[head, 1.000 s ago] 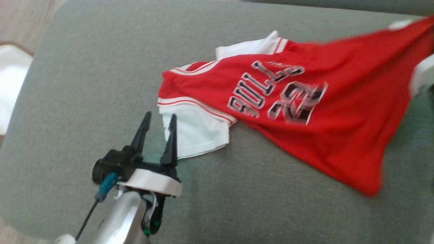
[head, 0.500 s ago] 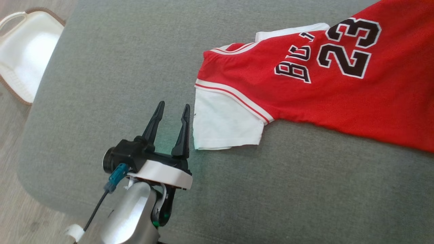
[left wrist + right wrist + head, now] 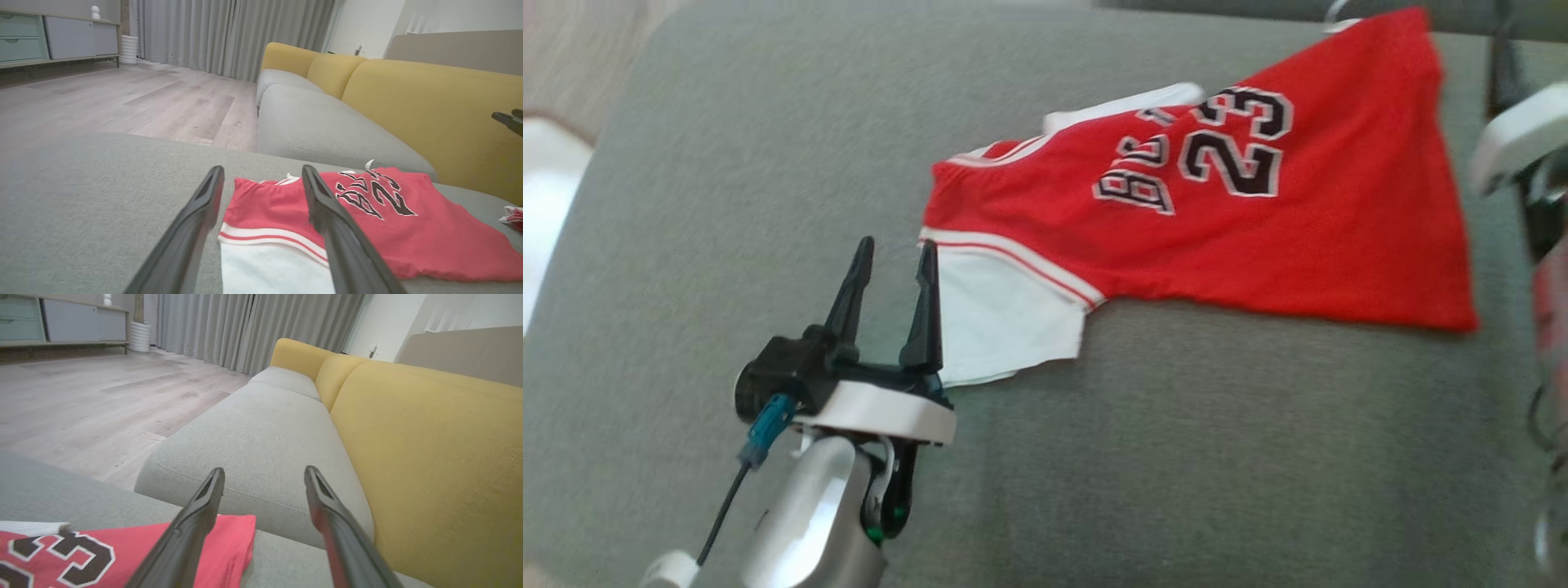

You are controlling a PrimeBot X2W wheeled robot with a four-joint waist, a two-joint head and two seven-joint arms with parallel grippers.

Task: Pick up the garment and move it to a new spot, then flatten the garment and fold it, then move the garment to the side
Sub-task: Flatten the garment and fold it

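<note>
Supporting surface: a grey sofa cushion [image 3: 727, 204] is seen beneath everything, and a yellow backrest [image 3: 429, 457] is seen behind it in the right wrist view.
Garment: a red jersey [image 3: 1298, 245] with white sleeves is spread on the cushion, print side up. Its sleeve end is turned toward the left gripper and its hem toward the right gripper.
Left gripper: the left gripper [image 3: 894, 249] is held low at the jersey's sleeve end. Its fingers are parted fully and nothing is gripped between them.
Right gripper: the right gripper [image 3: 264, 471] is held over the far hem corner. Its fingers are spread wide and nothing is clasped. Whether the cloth is touched cannot be told.
Near sleeve: the white sleeve [image 3: 1005, 318] is laid flat, and its outer edge is overlapped by the left gripper's inner finger in the head view. In the left wrist view that edge is seen between the two fingers.
Print: the number 23 [image 3: 1233, 143] is shown at mid-jersey, well apart from both grippers.
</note>
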